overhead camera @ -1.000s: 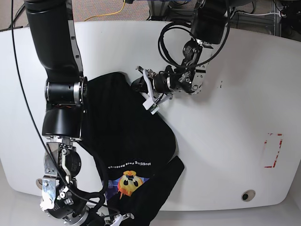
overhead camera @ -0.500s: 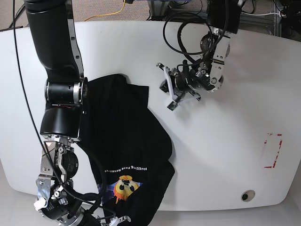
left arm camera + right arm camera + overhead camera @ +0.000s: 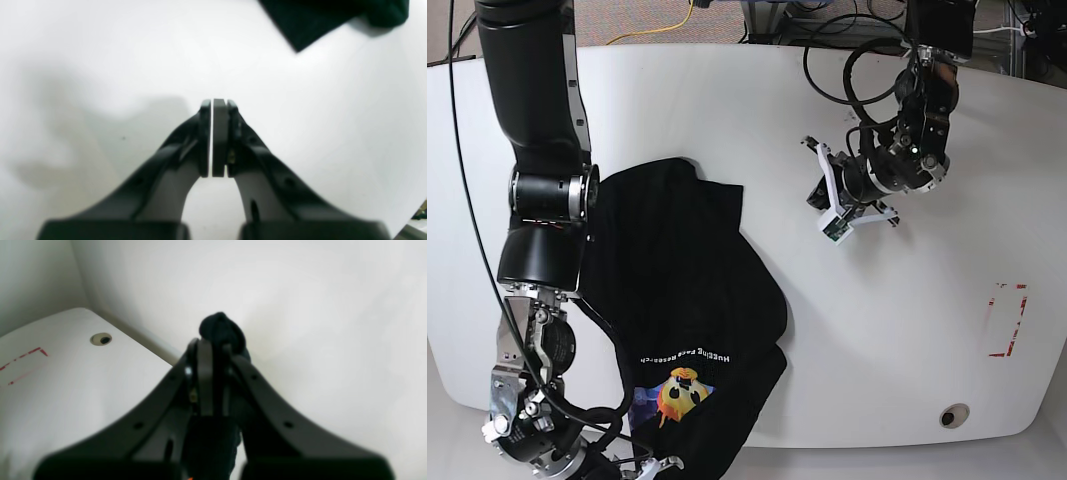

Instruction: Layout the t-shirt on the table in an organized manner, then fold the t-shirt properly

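The black t-shirt lies crumpled on the left half of the white table, its printed chest hanging at the front edge. My right gripper is at the front edge, shut on a bunch of the shirt's black cloth. My left gripper is shut and empty over bare table, to the right of the shirt. One corner of the shirt shows at the top of the left wrist view.
A red tape rectangle and a round metal-ringed hole lie at the table's front right. Cables and equipment stand behind the back edge. The right arm's black column rises over the table's left.
My left gripper has moved right, away from the shirt's upper edge, and is shut and empty. My right gripper has drawn the shirt's printed part down and left toward the front edge.
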Robot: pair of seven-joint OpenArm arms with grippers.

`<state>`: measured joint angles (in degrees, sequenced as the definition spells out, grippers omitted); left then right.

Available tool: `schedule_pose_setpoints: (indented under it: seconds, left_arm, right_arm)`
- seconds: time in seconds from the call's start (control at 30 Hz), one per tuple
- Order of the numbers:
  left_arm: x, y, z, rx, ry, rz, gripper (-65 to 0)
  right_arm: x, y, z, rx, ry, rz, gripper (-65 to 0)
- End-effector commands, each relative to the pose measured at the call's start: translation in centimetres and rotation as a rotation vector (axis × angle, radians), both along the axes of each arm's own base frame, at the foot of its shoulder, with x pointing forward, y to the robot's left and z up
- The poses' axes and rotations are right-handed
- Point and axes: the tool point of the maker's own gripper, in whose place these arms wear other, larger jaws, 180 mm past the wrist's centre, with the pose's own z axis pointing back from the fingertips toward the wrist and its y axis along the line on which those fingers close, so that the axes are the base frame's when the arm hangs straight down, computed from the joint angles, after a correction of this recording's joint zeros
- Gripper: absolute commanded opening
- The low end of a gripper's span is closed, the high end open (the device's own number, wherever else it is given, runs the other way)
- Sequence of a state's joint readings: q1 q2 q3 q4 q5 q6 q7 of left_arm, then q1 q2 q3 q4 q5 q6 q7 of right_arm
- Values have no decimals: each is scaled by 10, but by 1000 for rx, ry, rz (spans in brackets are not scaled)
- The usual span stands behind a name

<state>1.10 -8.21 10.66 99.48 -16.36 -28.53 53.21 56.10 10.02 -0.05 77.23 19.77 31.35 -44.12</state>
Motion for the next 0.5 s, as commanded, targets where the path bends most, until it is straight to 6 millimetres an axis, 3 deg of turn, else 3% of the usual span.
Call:
schedule_pose_setpoints:
  seconds: [0.0, 0.13, 0.33, 0.47]
  left_arm:
    - [7, -22, 20, -111, -34, -15, -650]
    - [9, -35, 18, -163, -6, 31, -553]
    - [15, -50, 18, -245, 51, 169, -272]
    - [18, -58, 20, -292, 80, 245, -214]
  right_arm:
    - [-4, 1, 29, 29, -79, 12, -650]
    - [-4, 1, 24, 29, -70, 12, -650]
    - [-4, 0, 10, 28, -44, 10, -650]
    - [-4, 0, 6, 28, -36, 10, -650]
